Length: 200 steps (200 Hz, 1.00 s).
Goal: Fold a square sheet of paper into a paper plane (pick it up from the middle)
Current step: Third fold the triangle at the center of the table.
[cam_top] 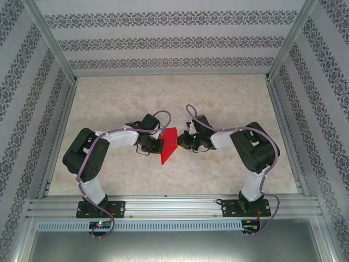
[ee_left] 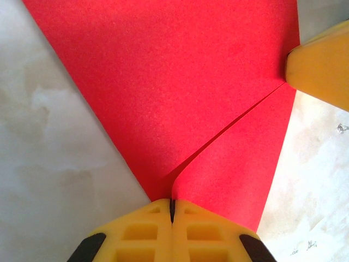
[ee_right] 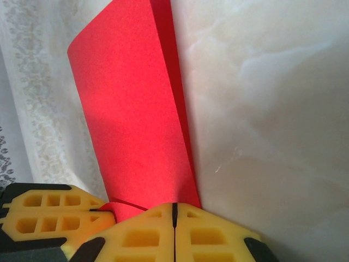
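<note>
red paper, beige marbled table

Red paper, bright and plain, at the middle of the table, folded into a tapering wedge, point toward the near edge; close up, two flaps meet along a diagonal seam.

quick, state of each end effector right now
left end effector: closed, pinching the folded red paper
right end effector: closed, pinching the same red paper from the opposite side

Black joints, white links, mauve cables on left arm, right arm; yellow pocketed fingers.
</note>
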Motion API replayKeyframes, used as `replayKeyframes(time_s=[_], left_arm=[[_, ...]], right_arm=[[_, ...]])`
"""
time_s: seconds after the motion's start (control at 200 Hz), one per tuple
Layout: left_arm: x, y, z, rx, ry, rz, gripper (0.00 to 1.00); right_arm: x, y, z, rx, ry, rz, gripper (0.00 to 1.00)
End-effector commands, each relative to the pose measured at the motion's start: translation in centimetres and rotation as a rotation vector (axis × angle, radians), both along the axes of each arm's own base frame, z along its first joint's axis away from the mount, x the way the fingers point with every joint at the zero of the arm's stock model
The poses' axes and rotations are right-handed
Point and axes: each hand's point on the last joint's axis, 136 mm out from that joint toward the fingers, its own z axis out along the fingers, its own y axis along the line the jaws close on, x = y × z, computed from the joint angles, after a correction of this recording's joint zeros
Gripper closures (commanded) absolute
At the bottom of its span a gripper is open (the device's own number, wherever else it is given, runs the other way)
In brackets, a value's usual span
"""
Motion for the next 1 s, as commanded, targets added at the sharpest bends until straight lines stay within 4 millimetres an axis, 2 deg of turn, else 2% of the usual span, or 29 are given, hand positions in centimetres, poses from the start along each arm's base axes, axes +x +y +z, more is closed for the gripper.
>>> replayKeyframes(time_s=[0.0,0.1,0.17,0.42,0.52,0.719,0.994], left_arm=[[-1.2,1.2,-1.6,0.062,0.064,-0.004,0.98],[-1.2,1.2,-1.6,0.06,0.064,-0.004,0.98],[-1.1,1.2,-1.5,0.06,0.061,-0.003,0.98],[-1.2,1.1,-1.5,0.052,0.062,-0.007,0.97],[-1.2,1.0,-1.5,0.05,0.062,-0.009,0.97],[-0.9,0.9,-1.1,0.046,0.049,-0.015,0.97],[0.2,0.6,0.4,0.042,-0.011,-0.03,0.97]], right_arm=[[0.4,0.1,2.4,-0.03,-0.07,0.024,0.91],[0.4,1.2,5.0,0.008,-0.121,0.062,0.91],[0.7,1.5,5.2,-0.009,-0.12,0.067,0.91],[2.5,2.0,1.8,-0.202,-0.078,0.12,0.91],[2.5,2.5,0.5,-0.245,-0.053,0.17,0.91],[1.7,2.2,-1.7,-0.328,-0.011,0.236,0.92],[1.3,2.2,-2.1,-0.337,-0.009,0.258,0.93]])
